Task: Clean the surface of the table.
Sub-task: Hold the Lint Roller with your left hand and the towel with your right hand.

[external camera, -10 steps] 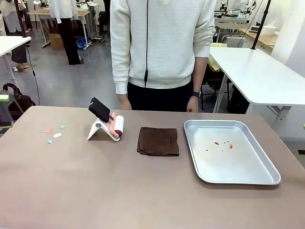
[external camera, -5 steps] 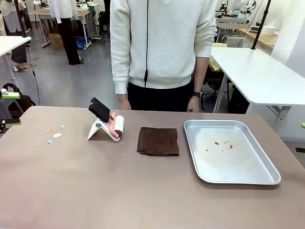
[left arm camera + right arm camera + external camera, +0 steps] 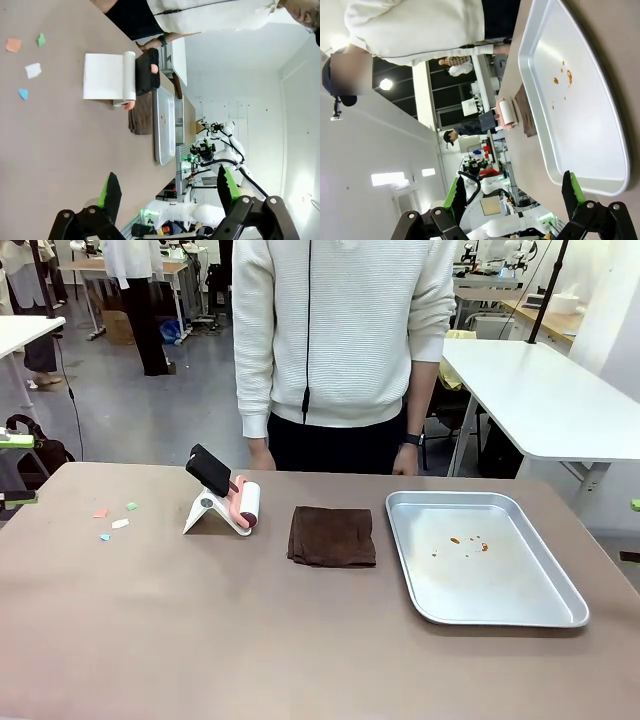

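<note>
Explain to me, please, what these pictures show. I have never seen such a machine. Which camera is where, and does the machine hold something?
It is a robot with two arms at a brown table; a person stands at the far side. The front picture comes from a fixed camera between the arms, looking across the table. The other two come from cameras on the wrists, so they look turned sideways. Each shows its own pincer at the bottom: the left pincer and the right pincer, black with green pads, both open, holding nothing. On the table lie small paper scraps, a lint roller on a white stand, a folded brown cloth and a metal tray with a few crumbs in it.
</note>
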`<state>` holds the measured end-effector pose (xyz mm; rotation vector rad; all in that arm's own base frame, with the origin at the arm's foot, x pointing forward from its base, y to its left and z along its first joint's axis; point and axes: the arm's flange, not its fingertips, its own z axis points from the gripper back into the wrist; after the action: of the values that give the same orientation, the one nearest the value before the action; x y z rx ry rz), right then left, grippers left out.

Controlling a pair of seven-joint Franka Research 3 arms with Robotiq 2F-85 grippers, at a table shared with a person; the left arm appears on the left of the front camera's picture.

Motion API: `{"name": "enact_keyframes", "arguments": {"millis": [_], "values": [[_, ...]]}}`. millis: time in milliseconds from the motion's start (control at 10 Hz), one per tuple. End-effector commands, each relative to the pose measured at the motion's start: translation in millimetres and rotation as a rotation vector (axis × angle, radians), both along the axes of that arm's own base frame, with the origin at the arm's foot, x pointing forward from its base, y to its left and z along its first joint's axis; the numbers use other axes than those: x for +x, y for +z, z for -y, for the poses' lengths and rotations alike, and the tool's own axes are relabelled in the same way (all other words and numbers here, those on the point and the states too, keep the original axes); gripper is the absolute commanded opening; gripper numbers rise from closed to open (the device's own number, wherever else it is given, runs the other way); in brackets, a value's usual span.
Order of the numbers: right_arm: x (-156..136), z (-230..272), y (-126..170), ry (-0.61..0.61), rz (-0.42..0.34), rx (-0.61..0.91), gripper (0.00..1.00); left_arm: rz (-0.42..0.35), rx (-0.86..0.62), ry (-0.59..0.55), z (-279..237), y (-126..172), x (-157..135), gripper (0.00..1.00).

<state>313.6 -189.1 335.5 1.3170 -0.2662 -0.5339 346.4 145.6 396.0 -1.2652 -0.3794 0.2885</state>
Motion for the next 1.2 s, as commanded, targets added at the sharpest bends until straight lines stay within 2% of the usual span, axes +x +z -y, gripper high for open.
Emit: {"name": "enact_keyframes", "arguments": {"millis": [0,100,200,400,700,900,1100], "values": [[-2,-12,6,-0.009,0.004,-0.095,1.00,-0.010,0.075,-0.006,-32,-7,12,1.00],[-7,-25,18,0.008,0.067,-0.116,1.00,-0.008,0.099,0.002,-30,1,14,1.00],[-10,-45,35,0.011,0.089,-0.216,1.00,0.026,0.127,-0.029,-22,19,17,1.00],[-3,-92,74,0.113,0.223,-0.305,1.00,0.091,0.227,-0.093,1,61,31,1.00],[29,-186,111,0.237,0.231,-0.461,1.00,0.160,0.361,-0.220,52,100,52,1.00],[40,-268,128,0.313,0.242,-0.532,1.00,0.148,0.475,-0.325,96,110,68,1.00],[39,-334,123,0.396,0.236,-0.649,1.00,0.115,0.555,-0.407,134,109,82,1.00]]}}
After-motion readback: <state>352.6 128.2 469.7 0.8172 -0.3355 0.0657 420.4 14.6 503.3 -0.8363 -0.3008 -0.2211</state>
